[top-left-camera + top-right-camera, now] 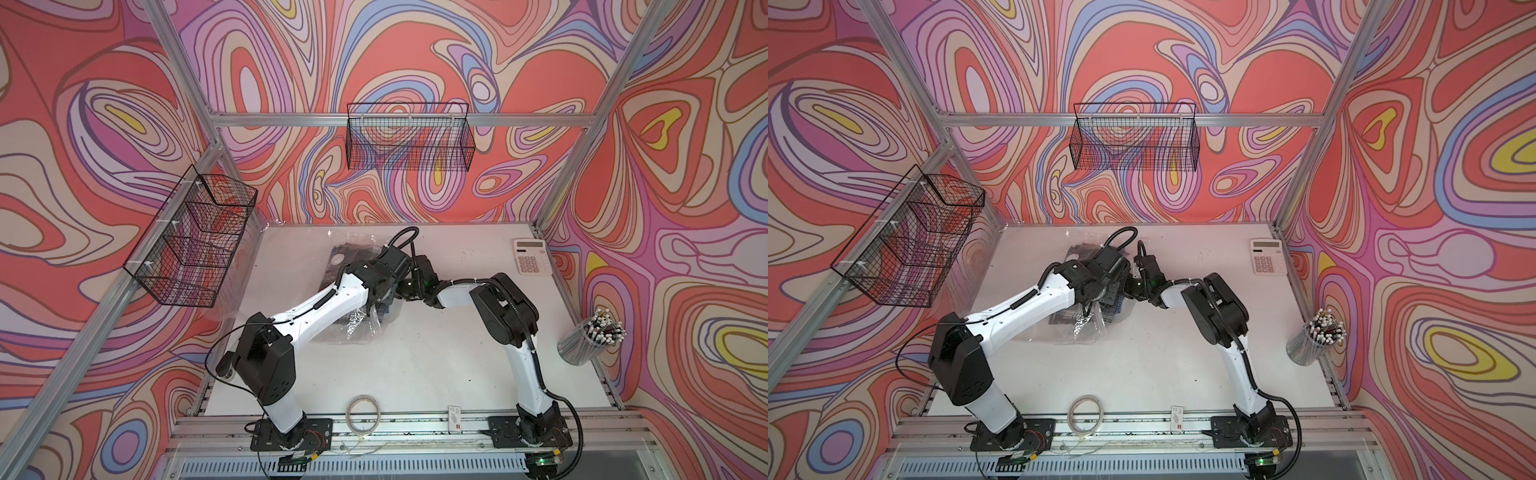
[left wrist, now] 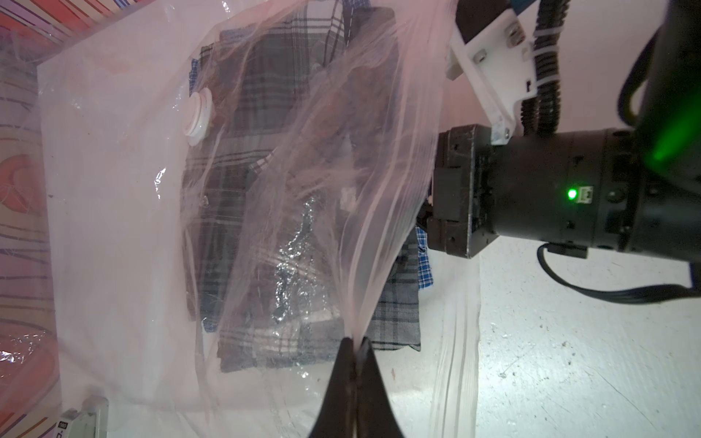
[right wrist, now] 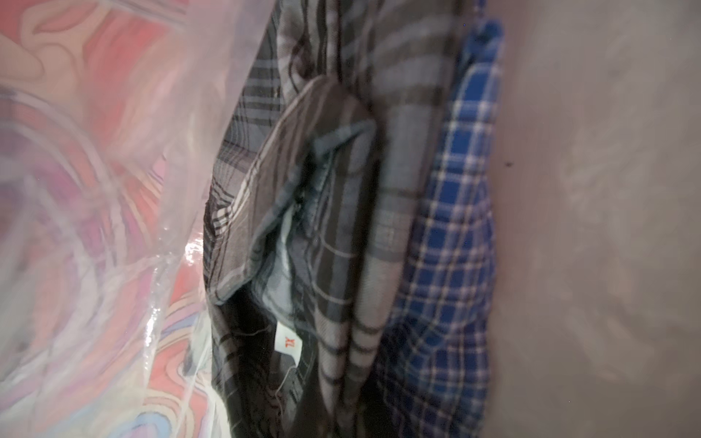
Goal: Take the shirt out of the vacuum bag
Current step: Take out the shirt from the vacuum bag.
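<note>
Over the vacuum bag (image 1: pixel 357 332), left arm (image 1: pixel 328 301) and right arm (image 1: pixel 455 297) bend inward.

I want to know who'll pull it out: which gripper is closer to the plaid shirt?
Right. The right gripper is in the mouth of the vacuum bag, at the edge of the plaid shirt; the left gripper pinches the bag's top film, lifted off the shirt.

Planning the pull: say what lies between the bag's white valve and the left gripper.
Plaid shirt under stretched film of the vacuum bag, shown in the left wrist view.
</note>
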`<state>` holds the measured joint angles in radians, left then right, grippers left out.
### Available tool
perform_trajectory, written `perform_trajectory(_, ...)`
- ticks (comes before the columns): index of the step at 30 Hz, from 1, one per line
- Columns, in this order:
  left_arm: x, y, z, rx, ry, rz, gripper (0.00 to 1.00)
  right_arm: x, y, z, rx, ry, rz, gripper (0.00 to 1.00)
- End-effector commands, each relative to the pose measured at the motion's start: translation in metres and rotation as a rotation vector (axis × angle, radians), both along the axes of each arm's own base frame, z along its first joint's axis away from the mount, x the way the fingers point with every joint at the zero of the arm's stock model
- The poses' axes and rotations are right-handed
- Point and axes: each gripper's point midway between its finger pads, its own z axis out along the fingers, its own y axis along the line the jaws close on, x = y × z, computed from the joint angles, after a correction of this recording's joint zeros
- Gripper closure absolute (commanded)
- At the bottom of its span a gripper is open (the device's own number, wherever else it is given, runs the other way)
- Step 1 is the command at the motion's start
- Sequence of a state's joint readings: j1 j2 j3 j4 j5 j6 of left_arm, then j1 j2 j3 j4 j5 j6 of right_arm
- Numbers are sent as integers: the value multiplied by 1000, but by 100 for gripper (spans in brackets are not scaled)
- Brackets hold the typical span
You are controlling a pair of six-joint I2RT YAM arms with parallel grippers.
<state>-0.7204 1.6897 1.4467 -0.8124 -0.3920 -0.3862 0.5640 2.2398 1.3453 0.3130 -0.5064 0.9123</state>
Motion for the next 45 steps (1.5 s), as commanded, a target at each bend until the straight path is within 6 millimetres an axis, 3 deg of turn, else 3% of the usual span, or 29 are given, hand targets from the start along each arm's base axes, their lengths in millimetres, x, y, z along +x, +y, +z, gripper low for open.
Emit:
perform_trajectory(1, -1, 5, -2, -11, 6, 20, 100, 3, -6, 21, -63, -35, -26, 94)
perform_trajectory(7, 0, 8, -8, -15, 10, 28, 100, 0, -20, 48, -151, -46, -50, 96)
perform_trajectory(10, 0, 10, -13, -26, 20, 35, 100, -3, -28, 50, -189, -49, -70, 95)
perform_trajectory(13, 0, 9, -14, -29, 24, 33, 100, -7, -34, 38, -217, -29, -73, 92)
perform_trajectory(18, 0, 12, -11, -24, 18, 34, 100, -9, -32, 22, -205, -4, -72, 71)
perform_trajectory(23, -2, 16, -10, -21, 17, 41, 100, -6, -29, 19, -202, -4, -76, 66)
perform_trajectory(27, -3, 17, -12, -25, 22, 45, 100, -5, -27, 22, -184, -10, -70, 69)
perform_trajectory(30, -1, 14, -13, -35, 24, 42, 100, -3, -23, 15, -166, -2, -71, 71)
perform_trajectory(34, -1, 13, -14, -33, 28, 41, 100, -2, -18, 7, -129, 22, -78, 91)
perform_trajectory(37, -1, 16, -16, -28, 28, 45, 100, 0, -18, 16, -118, 10, -86, 100)
perform_trajectory(45, 0, 17, -23, -30, 39, 50, 100, -6, -29, 62, -159, -43, -85, 100)
